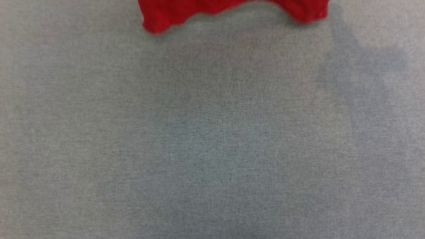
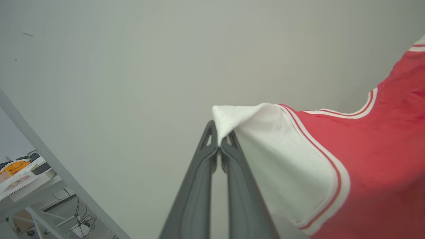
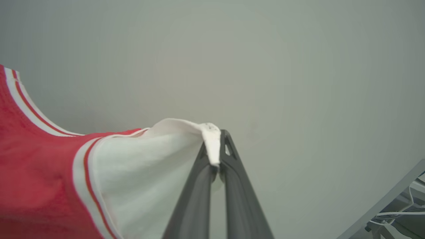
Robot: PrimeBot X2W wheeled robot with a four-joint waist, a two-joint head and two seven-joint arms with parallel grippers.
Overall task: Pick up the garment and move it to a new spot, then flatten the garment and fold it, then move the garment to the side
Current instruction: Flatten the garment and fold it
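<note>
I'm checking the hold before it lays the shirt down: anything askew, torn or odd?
Nothing stands out. The left gripper and the right gripper are each shut on a white sleeve tip, and the red T-shirt hangs spread between them. Its hem is merely wavy above the grey surface.

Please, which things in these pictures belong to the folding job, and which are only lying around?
Belongs to the job:
- garment, held up by its white sleeves
- left gripper
- right gripper
- grey table

Just lying about:
- cluttered desk
- floor cables
</note>
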